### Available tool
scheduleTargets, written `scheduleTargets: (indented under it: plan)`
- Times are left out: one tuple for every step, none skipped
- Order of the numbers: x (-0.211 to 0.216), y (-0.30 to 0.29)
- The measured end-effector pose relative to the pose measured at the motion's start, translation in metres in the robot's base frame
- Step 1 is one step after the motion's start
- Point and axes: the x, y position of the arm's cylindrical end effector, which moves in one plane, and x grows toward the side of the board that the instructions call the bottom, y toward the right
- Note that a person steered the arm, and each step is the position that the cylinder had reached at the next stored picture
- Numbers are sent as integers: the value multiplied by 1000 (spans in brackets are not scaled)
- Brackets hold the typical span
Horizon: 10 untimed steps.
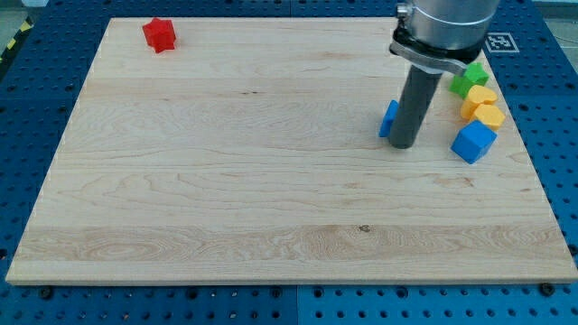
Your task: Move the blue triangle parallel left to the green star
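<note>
The blue triangle (389,117) lies right of the board's middle, partly hidden behind my rod. My tip (404,144) rests on the board, touching the triangle's right side. The green star (469,79) sits near the view's right edge, to the right of the rod and slightly above the triangle's level. The triangle is left of the star with the rod between them.
Below the green star lie two yellow blocks (479,97) (489,116) and a blue cube (473,142), packed close together. A red star (159,34) sits at the top left corner. The wooden board (226,181) ends just right of the cluster.
</note>
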Motion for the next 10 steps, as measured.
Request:
scheduleTargets:
  plan:
    - [-11,-1]
    - [-1,8]
    - [12,18]
    - [12,24]
    - [9,31]
    - [-1,22]
    - [-2,22]
    - [-7,21]
    - [-17,14]
    - [-17,14]
